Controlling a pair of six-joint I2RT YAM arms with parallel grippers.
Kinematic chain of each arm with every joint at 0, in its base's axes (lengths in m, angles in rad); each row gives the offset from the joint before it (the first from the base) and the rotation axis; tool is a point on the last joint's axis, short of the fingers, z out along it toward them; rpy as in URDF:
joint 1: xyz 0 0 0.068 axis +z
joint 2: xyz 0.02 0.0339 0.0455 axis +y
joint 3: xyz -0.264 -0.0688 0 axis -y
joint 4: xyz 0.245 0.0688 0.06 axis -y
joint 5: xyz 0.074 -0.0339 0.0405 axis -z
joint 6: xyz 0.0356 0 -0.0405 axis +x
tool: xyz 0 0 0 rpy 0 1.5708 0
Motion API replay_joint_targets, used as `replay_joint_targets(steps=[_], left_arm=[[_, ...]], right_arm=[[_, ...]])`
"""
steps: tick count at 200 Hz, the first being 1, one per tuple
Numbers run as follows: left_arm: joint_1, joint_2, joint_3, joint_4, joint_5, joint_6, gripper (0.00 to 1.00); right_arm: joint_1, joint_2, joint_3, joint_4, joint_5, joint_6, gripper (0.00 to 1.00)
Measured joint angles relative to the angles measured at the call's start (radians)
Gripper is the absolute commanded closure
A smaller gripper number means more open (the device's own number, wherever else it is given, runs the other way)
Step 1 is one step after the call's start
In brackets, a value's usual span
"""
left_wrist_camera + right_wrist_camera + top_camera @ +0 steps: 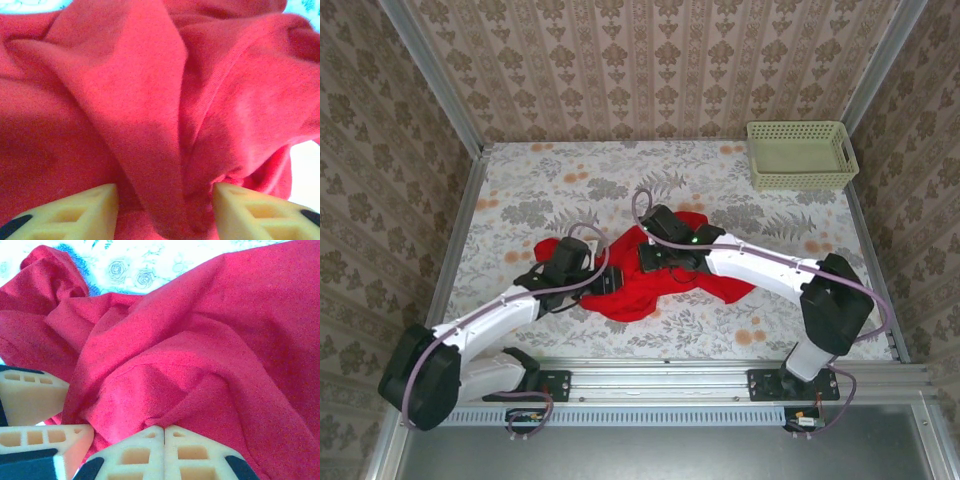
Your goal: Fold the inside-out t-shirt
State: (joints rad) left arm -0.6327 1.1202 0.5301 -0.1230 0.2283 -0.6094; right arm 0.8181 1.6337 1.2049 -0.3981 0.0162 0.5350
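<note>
The inside-out t-shirt point(642, 298) is found crumpled in a heap at the middle of the flower-patterned table point(550, 190), well apart from the pale green basket point(805, 180), which is set at the far right corner. Both arms are stretched inward over the cloth, and the two grippers are placed near each other above its centre. The right gripper point(164, 429) is seen clenched, its two fingertips pressed together, with a small pucker of red fabric pinched where they meet; soft folds are seen rising from that spot across the wrist view. The left gripper point(165, 195) is held with its fingers point(95, 205) standing apart, and a thick ridge of the shirt is enclosed between them, the cloth bunched against the finger on the right of that view. That ridge is not squeezed. In the top view the shirt is spread further to the right than to the left, and part of it is covered by the right arm's wrist
</note>
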Motion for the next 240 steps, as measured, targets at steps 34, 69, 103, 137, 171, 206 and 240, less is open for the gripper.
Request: replay_joint_targets(steps=[34,69,103,137,171,206,240], left_arm=[[-0.039,-0.080,0.002,0.026,0.014,0.037,0.26],[-0.086,-0.071,0.018,0.027,0.009,0.074,0.31],[-0.086,-0.038,0.021,0.044,-0.026,0.084,0.48],[-0.086,0.005,0.031,0.088,-0.037,0.080,0.68],[-0.086,0.048,0.049,0.119,-0.031,0.080,0.95],[-0.086,0.047,0.050,0.126,-0.002,0.087,1.00],[-0.086,-0.008,0.048,0.172,0.087,0.082,1.00]], right_arm=[[0.000,-0.045,-0.010,0.002,-0.023,0.013,1.00],[0.002,-0.104,-0.011,0.023,-0.084,0.018,1.00],[0.018,-0.141,-0.011,0.027,-0.111,0.014,1.00],[0.019,-0.143,-0.030,0.020,-0.111,0.010,1.00],[-0.010,-0.147,-0.051,0.010,-0.112,0.011,1.00],[-0.086,-0.148,-0.072,0.011,-0.120,0.010,1.00],[-0.153,-0.089,-0.071,0.044,-0.096,-0.018,0.98]])
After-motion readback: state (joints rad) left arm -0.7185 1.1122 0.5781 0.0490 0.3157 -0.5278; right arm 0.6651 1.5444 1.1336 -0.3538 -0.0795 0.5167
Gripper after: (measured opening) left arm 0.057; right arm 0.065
